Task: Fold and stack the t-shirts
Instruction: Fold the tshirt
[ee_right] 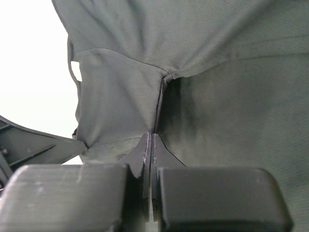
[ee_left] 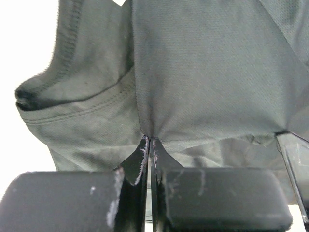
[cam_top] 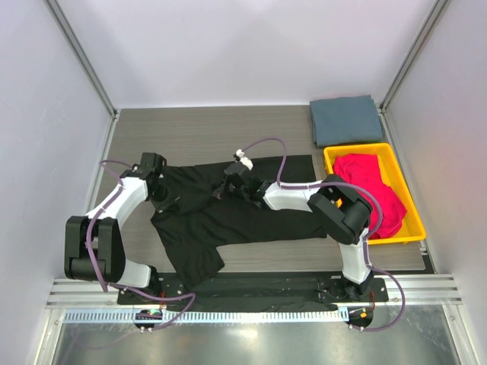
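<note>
The soft, limp black shirt, spread on the surface, is pinched in the left pincer and the right pincer, both closed on cloth; seams and edges are judged the surest holds.

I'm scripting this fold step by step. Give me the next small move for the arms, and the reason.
Probably lift both pinches together a little. The left gripper and right gripper are each shut on the black t-shirt, whose cloth puckers at both pinches, while the rest lies rumpled on the table.
</note>
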Available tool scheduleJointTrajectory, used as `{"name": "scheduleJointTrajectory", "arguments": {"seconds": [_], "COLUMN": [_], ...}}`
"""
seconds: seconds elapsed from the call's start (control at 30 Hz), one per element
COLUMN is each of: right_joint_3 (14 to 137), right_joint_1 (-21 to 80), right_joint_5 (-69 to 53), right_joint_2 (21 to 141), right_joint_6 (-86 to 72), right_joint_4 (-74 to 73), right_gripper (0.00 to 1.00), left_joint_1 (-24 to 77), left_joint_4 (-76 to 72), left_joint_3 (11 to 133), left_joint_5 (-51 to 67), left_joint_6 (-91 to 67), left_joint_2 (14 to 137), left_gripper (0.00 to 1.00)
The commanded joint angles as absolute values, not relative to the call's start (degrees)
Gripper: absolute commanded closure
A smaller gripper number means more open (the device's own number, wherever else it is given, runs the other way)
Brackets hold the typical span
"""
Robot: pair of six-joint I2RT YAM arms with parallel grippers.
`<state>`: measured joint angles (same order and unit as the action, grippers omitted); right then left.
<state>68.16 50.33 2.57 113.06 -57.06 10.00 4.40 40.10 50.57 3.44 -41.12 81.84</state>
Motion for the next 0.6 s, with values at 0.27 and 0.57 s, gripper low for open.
{"name": "scheduleJointTrajectory", "arguments": {"seconds": [0.27,0.57], "right_joint_3": [68.0,69.0], "right_joint_1": [49.7,49.7], "right_joint_5": [0.8,0.8], "right_joint_2": [112.0,112.0], "right_joint_6": [-54.1,-52.9], "right_joint_4": [10.6,8.3], "right_gripper": [0.99,0.99], "left_joint_1": [7.3,7.4], "left_joint_4": [40.1,40.3], "left_joint_3": [48.9,49.7], "left_joint_5": [-2.1,-0.4], "left_joint_6": [-42.5,-43.2], "left_joint_2": [82.0,82.7], "left_gripper": [1.0,1.0]}}
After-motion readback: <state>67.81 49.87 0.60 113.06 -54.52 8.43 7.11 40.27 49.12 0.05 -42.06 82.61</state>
